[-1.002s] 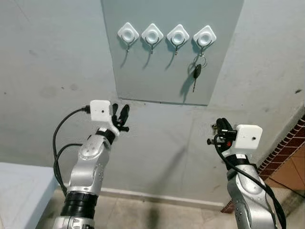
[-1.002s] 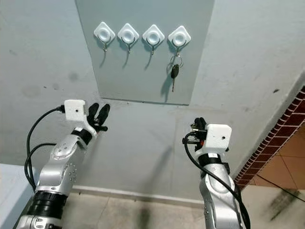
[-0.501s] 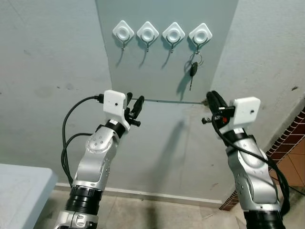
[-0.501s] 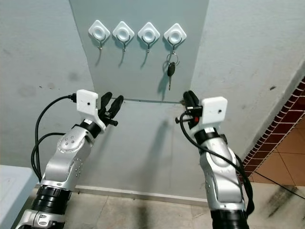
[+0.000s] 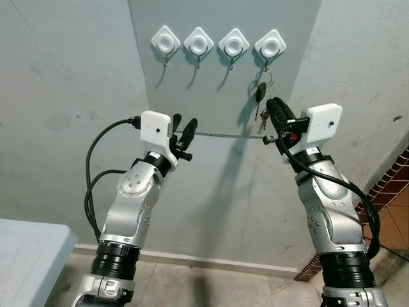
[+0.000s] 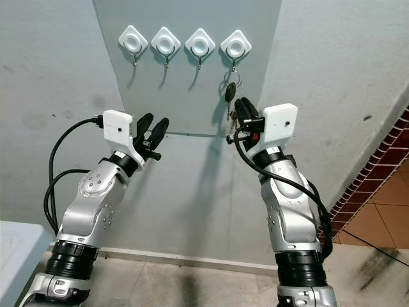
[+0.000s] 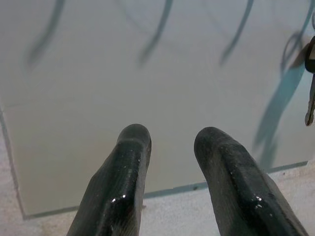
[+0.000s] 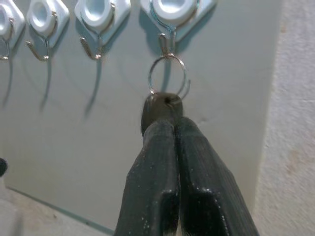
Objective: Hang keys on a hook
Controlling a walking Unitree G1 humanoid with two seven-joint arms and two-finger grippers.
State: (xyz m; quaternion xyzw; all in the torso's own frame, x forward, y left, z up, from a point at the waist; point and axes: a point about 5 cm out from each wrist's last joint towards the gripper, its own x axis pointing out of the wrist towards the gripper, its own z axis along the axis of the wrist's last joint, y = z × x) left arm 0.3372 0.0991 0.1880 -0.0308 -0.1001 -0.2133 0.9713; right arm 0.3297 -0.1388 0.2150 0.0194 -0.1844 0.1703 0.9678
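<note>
**Key on the hook, right gripper near it holding other keys**

From where I stand the job looks unfinished. The key (image 8: 158, 109) hangs by its ring (image 8: 168, 74) from the rightmost hook (image 5: 270, 46) of four on the grey panel (image 5: 192, 96), in the upper middle of the head views. The right gripper (image 8: 170, 130) sits just under that hook, its two black fingers pressed together with the tips close to the hanging key. In my judgement what remains is to hang the keys held in the right gripper on a hook.

The left gripper (image 5: 183, 131) is raised at centre left, its fingers (image 7: 125, 162) spread apart and holding nothing, pointing at the panel's lower edge.

Hard to make out: the keys held in the right fingers, since they don't show in the wrist view. In the head views the key's lower part is visible just left of the gripper. The other three hooks (image 5: 199, 45) carry nothing.
</note>
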